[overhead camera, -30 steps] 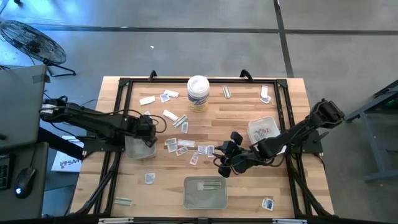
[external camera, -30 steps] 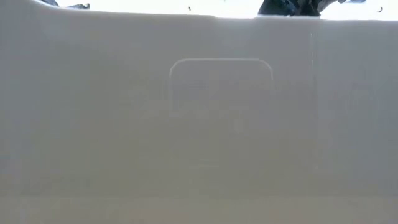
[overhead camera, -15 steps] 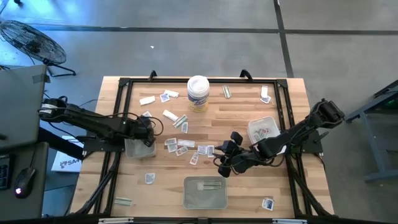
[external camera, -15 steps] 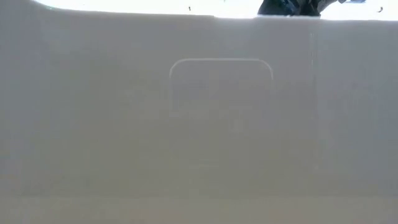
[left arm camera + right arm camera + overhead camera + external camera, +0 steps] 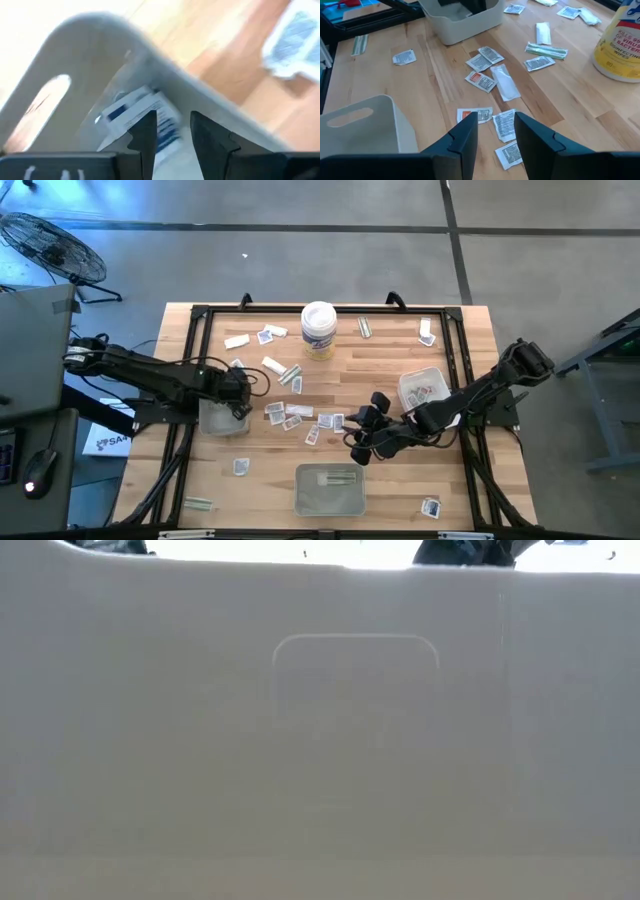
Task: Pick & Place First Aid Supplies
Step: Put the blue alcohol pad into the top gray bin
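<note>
White tub (image 5: 620, 42) label reads "SCRUBBING WIPES"; left gripper (image 5: 170, 130), narrowly parted, straddles a blue-printed packet (image 5: 142, 117); right gripper (image 5: 492, 132) hovers open, empty.

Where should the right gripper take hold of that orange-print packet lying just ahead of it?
Probably from straight above: the orange-print packet lies flat on the table. The open right gripper should pinch across its narrow width at a free edge, away from the neighbouring white packet.
</note>
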Motion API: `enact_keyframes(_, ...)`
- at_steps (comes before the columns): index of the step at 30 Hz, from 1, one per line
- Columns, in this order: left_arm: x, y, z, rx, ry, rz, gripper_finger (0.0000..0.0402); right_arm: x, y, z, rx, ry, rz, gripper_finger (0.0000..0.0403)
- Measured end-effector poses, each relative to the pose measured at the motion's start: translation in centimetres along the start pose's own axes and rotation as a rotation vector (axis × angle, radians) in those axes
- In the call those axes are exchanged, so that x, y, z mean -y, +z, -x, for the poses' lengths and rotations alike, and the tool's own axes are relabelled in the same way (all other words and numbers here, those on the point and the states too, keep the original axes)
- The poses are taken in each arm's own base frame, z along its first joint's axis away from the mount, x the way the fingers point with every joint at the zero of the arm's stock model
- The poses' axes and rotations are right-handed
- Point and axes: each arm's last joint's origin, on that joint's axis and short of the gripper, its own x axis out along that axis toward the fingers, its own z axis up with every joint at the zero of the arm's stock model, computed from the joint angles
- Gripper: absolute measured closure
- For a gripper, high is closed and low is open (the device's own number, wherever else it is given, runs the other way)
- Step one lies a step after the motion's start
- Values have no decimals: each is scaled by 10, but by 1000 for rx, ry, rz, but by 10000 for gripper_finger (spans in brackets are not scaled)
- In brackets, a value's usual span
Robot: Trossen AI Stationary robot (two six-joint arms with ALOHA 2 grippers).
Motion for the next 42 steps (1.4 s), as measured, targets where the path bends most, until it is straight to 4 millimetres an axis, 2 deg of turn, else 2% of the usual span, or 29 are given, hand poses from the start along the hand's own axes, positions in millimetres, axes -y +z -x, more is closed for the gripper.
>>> enact_keyframes(3, 6, 9, 12, 15, -41, -17, 286, -1, 1, 2, -14, 27, 0, 281)
enact_keyframes(9, 14, 21, 38, -2, -104, -58, 287, -6, -1, 21, -53, 106, 11, 281)
enact_keyframes(15, 15, 23, 65, -4, -44, -85, 287, -17, -23, 38, -207, 171, -25, 281)
enact_keyframes(19, 23, 29, 77, 96, -80, -73, 287, -26, -42, 53, -382, 218, -149, 281)
enact_keyframes(23, 34, 38, 80, 218, -155, -63, 287, -35, -64, 70, -593, 238, -256, 284)
enact_keyframes(28, 41, 47, 83, 335, -194, -59, 287, -45, -99, 91, -803, 219, -213, 293)
enact_keyframes(36, 42, 48, 84, 345, -210, -12, 287, -50, -141, 114, -897, 133, -79, 295)
enact_keyframes(42, 42, 48, 81, 341, -213, 20, 286, -52, -165, 115, -948, 78, -21, 295)
